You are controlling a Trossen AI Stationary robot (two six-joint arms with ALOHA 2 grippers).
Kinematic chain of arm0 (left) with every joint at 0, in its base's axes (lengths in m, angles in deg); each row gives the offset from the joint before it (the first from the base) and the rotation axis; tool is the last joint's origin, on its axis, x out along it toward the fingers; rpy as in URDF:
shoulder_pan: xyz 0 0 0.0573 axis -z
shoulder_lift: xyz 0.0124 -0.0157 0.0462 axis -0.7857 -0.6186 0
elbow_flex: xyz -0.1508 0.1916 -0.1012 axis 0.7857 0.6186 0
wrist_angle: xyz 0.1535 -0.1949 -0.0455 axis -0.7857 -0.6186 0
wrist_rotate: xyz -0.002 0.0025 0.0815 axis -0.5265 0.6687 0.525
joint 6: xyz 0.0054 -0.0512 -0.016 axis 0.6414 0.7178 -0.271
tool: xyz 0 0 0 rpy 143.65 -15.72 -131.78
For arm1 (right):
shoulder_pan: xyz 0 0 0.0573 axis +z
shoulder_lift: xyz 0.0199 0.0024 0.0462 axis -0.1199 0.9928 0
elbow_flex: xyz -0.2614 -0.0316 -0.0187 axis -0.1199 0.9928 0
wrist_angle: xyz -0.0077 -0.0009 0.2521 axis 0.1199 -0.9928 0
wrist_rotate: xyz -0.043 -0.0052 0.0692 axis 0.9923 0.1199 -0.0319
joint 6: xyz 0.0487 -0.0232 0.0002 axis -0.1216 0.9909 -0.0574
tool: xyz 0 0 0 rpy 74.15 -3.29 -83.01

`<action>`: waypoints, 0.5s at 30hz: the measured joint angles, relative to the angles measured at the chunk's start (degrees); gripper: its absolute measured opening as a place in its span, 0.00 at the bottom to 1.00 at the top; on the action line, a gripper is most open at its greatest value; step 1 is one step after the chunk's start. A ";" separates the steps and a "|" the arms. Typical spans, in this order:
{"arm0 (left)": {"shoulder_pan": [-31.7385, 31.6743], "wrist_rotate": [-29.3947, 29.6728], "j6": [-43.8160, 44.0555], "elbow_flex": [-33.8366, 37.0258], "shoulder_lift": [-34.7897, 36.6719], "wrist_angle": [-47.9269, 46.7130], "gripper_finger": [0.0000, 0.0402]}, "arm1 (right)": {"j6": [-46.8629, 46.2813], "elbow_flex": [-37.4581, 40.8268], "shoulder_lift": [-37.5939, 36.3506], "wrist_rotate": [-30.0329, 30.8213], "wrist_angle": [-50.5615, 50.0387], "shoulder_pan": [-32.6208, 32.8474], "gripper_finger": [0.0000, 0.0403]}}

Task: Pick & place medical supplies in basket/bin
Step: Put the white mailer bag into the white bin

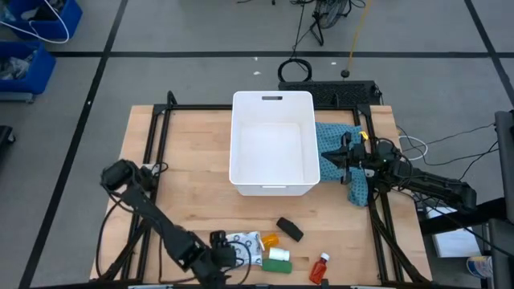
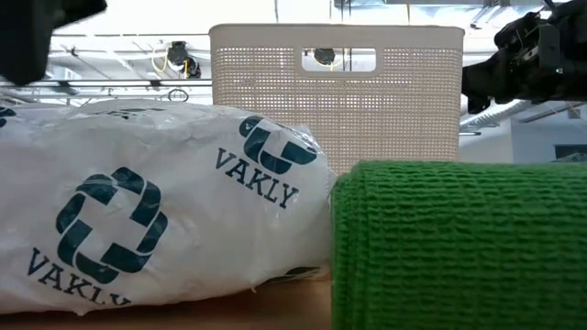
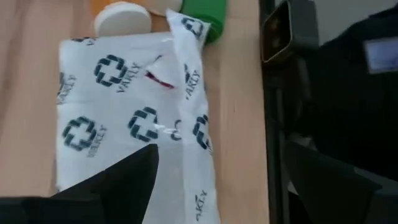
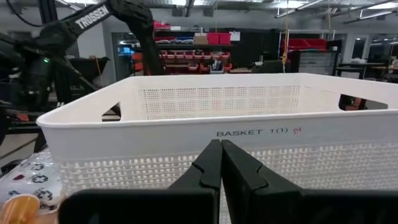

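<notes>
The white basket [image 1: 271,144] stands mid-table. Along the near edge lie the supplies: a white packet with dark crosses [image 1: 245,245] [image 3: 137,118], an orange bottle [image 1: 271,240], a green roll, a white piece, a black oblong piece [image 1: 290,229] and a red white-capped bottle [image 1: 320,269]. My left gripper [image 1: 227,250] [image 3: 221,149] hangs open, tilted down over the packet's near-left part, one finger above the packet and the other above the black rail at the table's near edge. My right gripper [image 1: 329,156] [image 4: 221,165] is shut and level, beside the basket's right wall, above a teal cloth [image 1: 337,152].
The low view is filled by the packet [image 2: 138,211] and the green roll [image 2: 459,243], with the basket [image 2: 335,92] behind them. Black frame rails [image 1: 157,144] run along both table sides. Bare wood lies between the basket and the supplies.
</notes>
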 joint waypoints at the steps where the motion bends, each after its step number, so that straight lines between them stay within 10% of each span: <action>1: 0.30 1.21 0.77 -1.95 -0.75 -2.31 0.87 | -0.10 -0.01 0.00 -0.01 0.00 0.00 0.00; 15: 3.41 4.84 0.23 -14.84 -12.33 -20.72 0.87 | -0.79 -0.01 0.00 -0.01 0.00 0.00 0.00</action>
